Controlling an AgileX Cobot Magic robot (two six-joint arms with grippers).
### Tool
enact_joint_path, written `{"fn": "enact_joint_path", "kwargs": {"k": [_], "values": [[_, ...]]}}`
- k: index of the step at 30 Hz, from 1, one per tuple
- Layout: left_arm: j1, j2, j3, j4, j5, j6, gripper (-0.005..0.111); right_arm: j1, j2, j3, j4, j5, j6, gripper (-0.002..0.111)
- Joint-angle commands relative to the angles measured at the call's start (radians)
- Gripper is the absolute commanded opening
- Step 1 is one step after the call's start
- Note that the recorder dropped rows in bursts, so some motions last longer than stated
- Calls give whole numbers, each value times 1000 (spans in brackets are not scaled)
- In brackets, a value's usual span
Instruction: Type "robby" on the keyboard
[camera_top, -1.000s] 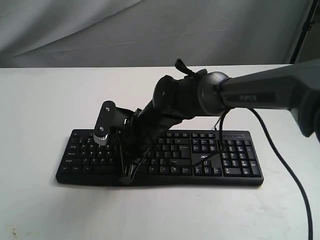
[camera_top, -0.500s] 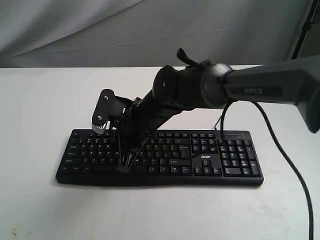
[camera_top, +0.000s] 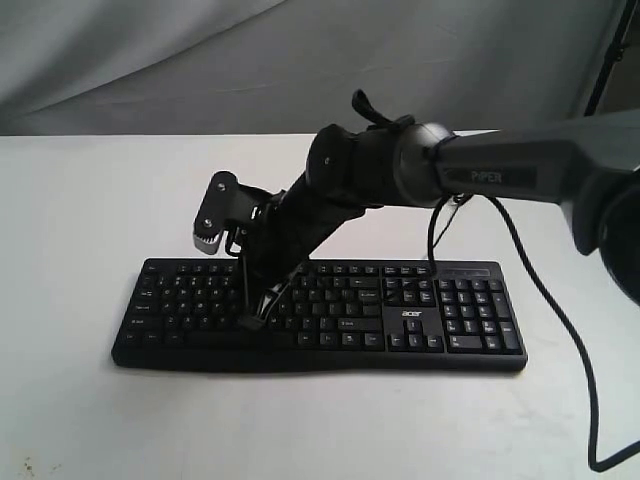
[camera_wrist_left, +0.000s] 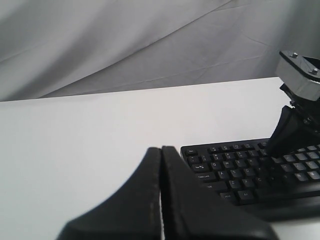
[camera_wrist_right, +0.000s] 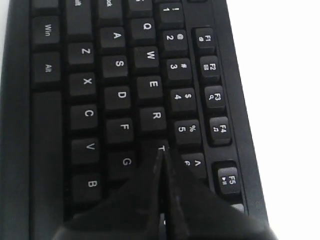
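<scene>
The wide black full-size keyboard (camera_top: 340, 322) with white legends lies flat on the white worktop (camera_top: 80, 210). My right gripper (camera_top: 252, 320) has its two black fingers pressed together into one narrow point, holding nothing. It hangs over the keyboard's letter block, at the end far from the number pad. In the right wrist view that point sits over the T key (camera_wrist_right: 149, 148), right at its border with the R key (camera_wrist_right: 156, 116). I cannot tell whether it touches the keycap. My left gripper (camera_wrist_left: 161, 172) is likewise closed to a thin wedge with nothing in it, off the keyboard's Esc end and apart from the keys.

I judge the letter in hand to be an "r", though nothing here shows how much of the word is typed. To do it well, I'd shift the point along the row toward the E key (camera_wrist_right: 153, 84) until it is over the middle of the R cap, not the seam. Then I'd press straight down, short and light, and lift cleanly so the key does not repeat. The fingers should be kept shut, since a split tip could catch T or the neighbouring F key (camera_wrist_right: 125, 128). I see nothing fixing the keyboard in place, so a slanted push might slide it.
</scene>
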Motion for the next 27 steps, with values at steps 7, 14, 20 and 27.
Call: {"fn": "enact_joint_path", "kwargs": {"k": [7,14,20,27], "values": [[-6,-3,4,5,-5,-3,0,-17,-2,-7,-7,2,1,0],[-6,-3,4,5,-5,-3,0,-19,-2,-18,-11,23,3,0],[-6,-3,4,5,-5,-3,0,-19,-2,-18,-8,27,3,0],[-6,-3,4,5,-5,-3,0,-17,-2,-18,-8,27,1,0]]}}
